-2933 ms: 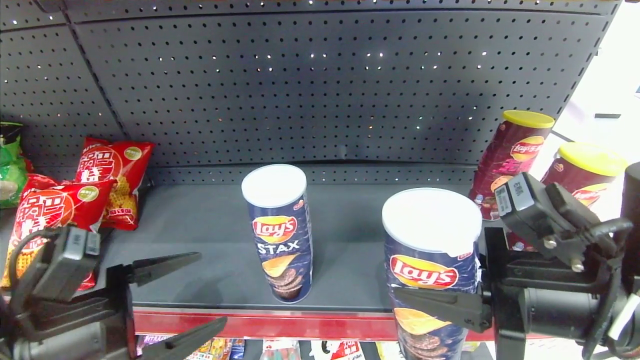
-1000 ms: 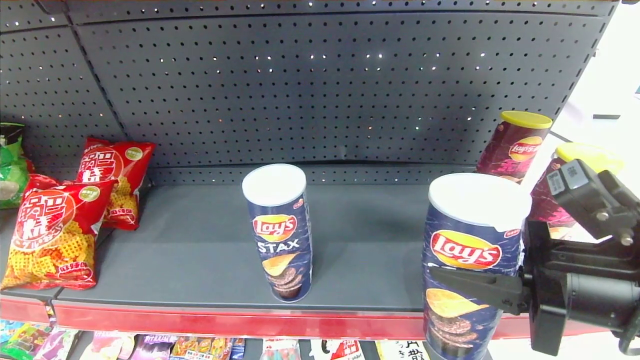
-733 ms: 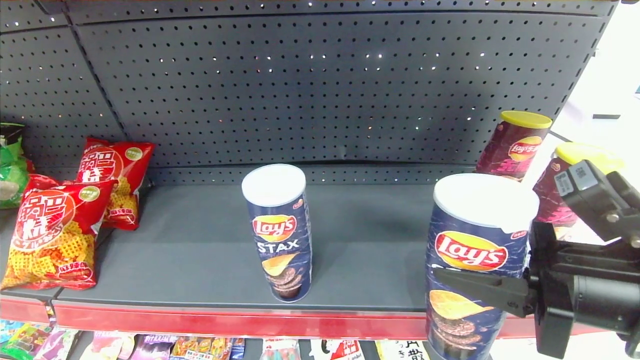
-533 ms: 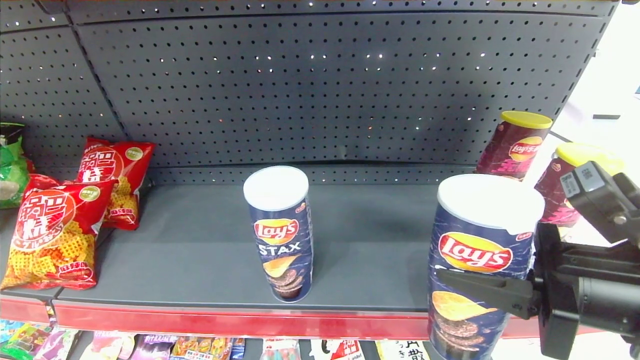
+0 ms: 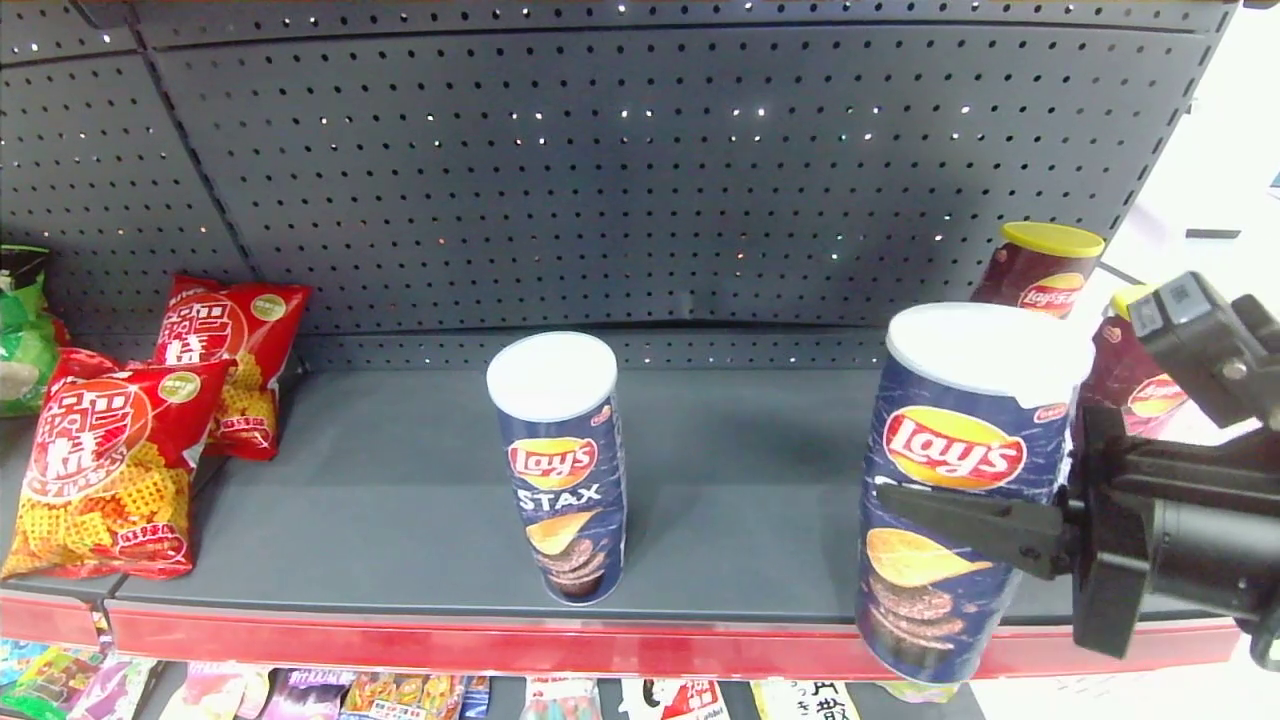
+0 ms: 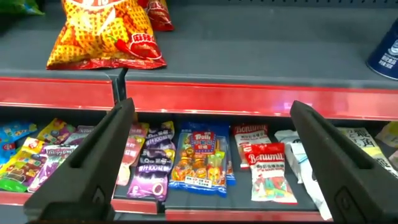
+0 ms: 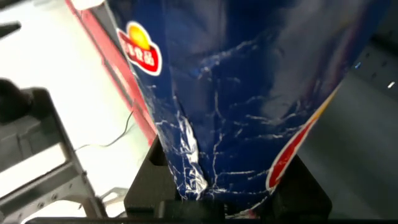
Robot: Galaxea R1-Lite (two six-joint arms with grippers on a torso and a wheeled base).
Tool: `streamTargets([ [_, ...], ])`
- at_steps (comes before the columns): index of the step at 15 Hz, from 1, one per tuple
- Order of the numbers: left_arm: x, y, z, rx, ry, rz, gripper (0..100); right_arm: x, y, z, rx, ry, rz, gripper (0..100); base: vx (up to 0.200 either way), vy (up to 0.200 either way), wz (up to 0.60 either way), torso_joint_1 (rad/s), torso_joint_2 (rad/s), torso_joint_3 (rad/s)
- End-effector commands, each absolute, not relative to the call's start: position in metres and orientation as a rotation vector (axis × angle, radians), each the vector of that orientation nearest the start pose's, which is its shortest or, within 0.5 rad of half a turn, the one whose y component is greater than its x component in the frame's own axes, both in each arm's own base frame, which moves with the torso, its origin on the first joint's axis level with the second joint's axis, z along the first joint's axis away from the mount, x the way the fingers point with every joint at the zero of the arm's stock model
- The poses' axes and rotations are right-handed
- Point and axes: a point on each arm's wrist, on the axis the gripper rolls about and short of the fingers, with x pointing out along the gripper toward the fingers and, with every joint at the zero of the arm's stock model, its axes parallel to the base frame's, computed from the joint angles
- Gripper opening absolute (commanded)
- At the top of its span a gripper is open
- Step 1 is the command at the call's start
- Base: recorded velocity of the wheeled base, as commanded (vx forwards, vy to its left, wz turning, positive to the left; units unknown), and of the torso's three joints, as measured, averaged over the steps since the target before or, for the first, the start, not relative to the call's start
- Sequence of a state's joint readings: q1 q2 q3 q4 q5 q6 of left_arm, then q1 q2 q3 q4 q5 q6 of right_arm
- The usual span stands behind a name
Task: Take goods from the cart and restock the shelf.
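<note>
We are at the placing step: our right gripper (image 5: 965, 520) is clamped on a blue chip can (image 5: 950, 450), held slightly tilted at the front right of the shelf (image 5: 400, 500), its base level with the red front lip (image 5: 500, 640). Our left gripper (image 6: 211, 109) hangs lower, fingers apart and holding nothing. Next, we judge, the base must clear the lip, travel inward and land upright behind the standing blue can (image 5: 560, 470), before the fingers let go.

- Locate your grey shelf (image 5: 400, 520), with its red front lip, across the lower frame.
- Centre: one blue can (image 5: 560, 470), upright.
- Left: red snack bags (image 5: 110, 470).
- Right: yellow-lidded maroon cans (image 5: 1035, 275).
</note>
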State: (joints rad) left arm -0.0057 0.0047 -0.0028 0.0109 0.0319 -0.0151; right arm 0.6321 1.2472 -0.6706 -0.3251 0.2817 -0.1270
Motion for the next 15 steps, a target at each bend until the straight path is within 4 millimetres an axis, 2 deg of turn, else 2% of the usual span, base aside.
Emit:
streamTargets([
  [1, -0.022, 0.001, 0.075, -0.015, 0.015, 0.026, 100, 0.172, 0.133, 0.240, -0.158, 0.179, 0.918, 0, 0.000, 0.000, 0.00, 0.000, 0.00, 0.000],
  [4, -0.023, 0.001, 0.075, -0.015, 0.014, 0.026, 100, 0.212, 0.164, 0.254, -0.122, 0.144, 0.919, 0, 0.000, 0.000, 0.00, 0.000, 0.00, 0.000],
  [7, -0.022, 0.001, 0.075, -0.015, 0.015, 0.026, 100, 0.250, 0.191, 0.254, -0.097, 0.082, 0.930, 0, 0.000, 0.000, 0.00, 0.000, 0.00, 0.000],
  [8, -0.022, 0.001, 0.075, -0.015, 0.015, 0.026, 100, 0.273, 0.208, 0.248, -0.089, 0.055, 0.969, 0, 0.000, 0.000, 0.00, 0.000, 0.00, 0.000],
  [10, -0.022, 0.001, 0.075, -0.015, 0.015, 0.026, 100, 0.296, 0.229, 0.236, -0.099, 0.040, 1.066, 0, 0.000, 0.000, 0.00, 0.000, 0.00, 0.000],
  [12, -0.022, 0.001, 0.075, -0.015, 0.015, 0.026, 100, 0.326, 0.239, 0.223, -0.162, -0.005, 1.172, 0, 0.000, 0.000, 0.00, 0.000, 0.00, 0.000],
  [15, -0.022, 0.001, 0.075, -0.015, 0.015, 0.026, 100, 0.343, 0.254, 0.217, -0.162, -0.044, 1.324, 0, 0.000, 0.000, 0.00, 0.000, 0.00, 0.000],
])
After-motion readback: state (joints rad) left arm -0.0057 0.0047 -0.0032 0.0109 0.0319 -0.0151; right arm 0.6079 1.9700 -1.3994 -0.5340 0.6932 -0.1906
